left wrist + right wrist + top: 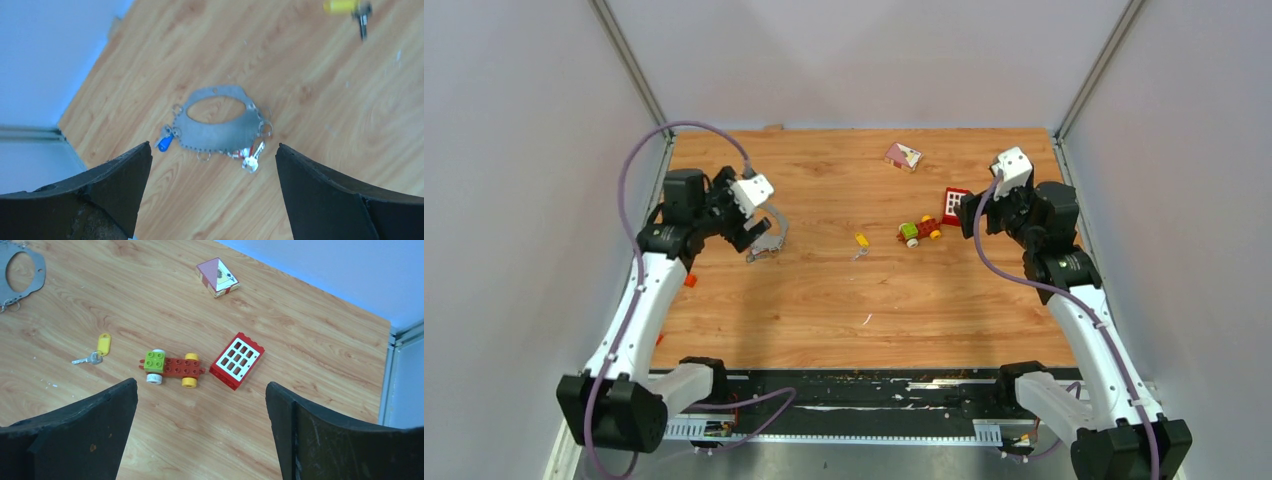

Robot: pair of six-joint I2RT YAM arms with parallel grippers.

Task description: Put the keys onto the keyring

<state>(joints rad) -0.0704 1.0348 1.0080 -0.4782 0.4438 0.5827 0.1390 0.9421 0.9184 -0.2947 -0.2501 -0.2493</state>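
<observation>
The grey keyring (pixel 770 240) lies flat on the wooden table, left of centre. In the left wrist view the keyring (pixel 215 134) has a blue-tagged key (pixel 164 142) at its left edge and a silvery key with a red tag (pixel 250 159) at its lower right edge. The yellow-tagged key (pixel 861 243) lies loose mid-table and shows in the right wrist view (pixel 102 345). My left gripper (pixel 754 225) is open and empty, well above the keyring (pixel 214 150). My right gripper (pixel 972 215) is open and empty at the right, above bare wood near the toy car (pixel 201 385).
A green-yellow-red toy car (pixel 919 232) and a red block with a white grid (pixel 954 205) sit right of centre. A pink-and-white block (pixel 903 155) lies at the back. A small orange piece (pixel 689 281) lies beside the left arm. Grey walls enclose the table.
</observation>
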